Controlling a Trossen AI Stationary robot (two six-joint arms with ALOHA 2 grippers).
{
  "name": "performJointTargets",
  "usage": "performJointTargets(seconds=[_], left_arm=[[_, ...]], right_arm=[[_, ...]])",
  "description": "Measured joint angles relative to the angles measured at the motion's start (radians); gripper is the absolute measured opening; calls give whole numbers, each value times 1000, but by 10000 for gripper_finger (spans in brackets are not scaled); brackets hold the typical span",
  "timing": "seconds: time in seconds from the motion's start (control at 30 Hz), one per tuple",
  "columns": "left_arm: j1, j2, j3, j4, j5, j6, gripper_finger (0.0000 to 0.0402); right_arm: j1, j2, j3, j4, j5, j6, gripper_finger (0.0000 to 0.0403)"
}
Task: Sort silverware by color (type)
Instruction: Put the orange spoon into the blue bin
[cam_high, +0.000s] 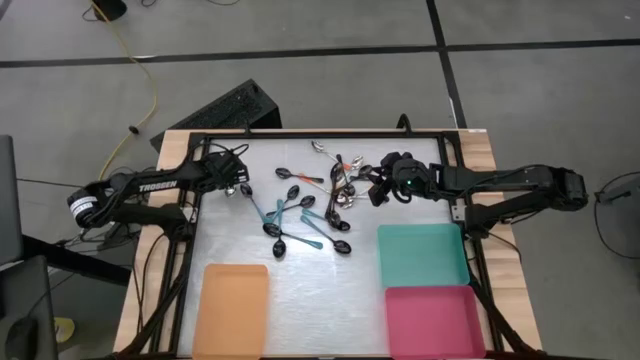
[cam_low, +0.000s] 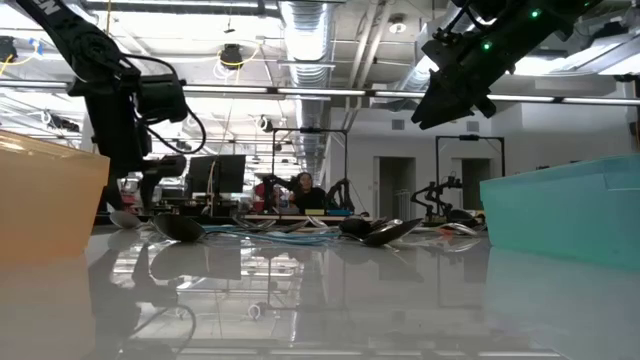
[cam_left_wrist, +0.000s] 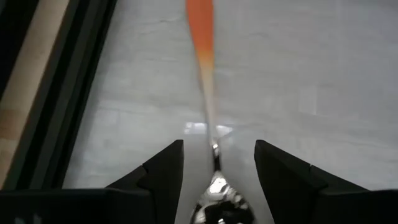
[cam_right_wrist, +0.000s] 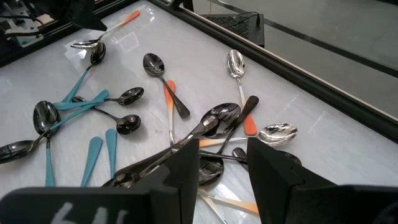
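The left gripper (cam_left_wrist: 217, 171) is seen partly open, low over the white tabletop (cam_left_wrist: 311, 74) at its far-left edge, with an orange-handled spoon (cam_left_wrist: 208, 93) lying between the fingers, its shiny bowl nearest the wrist. The right gripper (cam_right_wrist: 222, 163) is held partly open above a tangled heap of dark-bowled spoons (cam_right_wrist: 217, 121). Teal-handled spoons (cam_high: 300, 222) are scattered at the table's middle, apart from the flat teal tray (cam_high: 422, 255).
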Motion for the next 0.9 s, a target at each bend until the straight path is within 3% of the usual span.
performJointTargets(seconds=[0.67, 0.9], left_arm=[[-6, 195, 7, 58, 27, -10, 177], [-6, 197, 6, 53, 41, 7, 111]], right_arm=[[0, 0, 0, 3, 0, 14, 143], [0, 0, 0, 7, 0, 26, 143]])
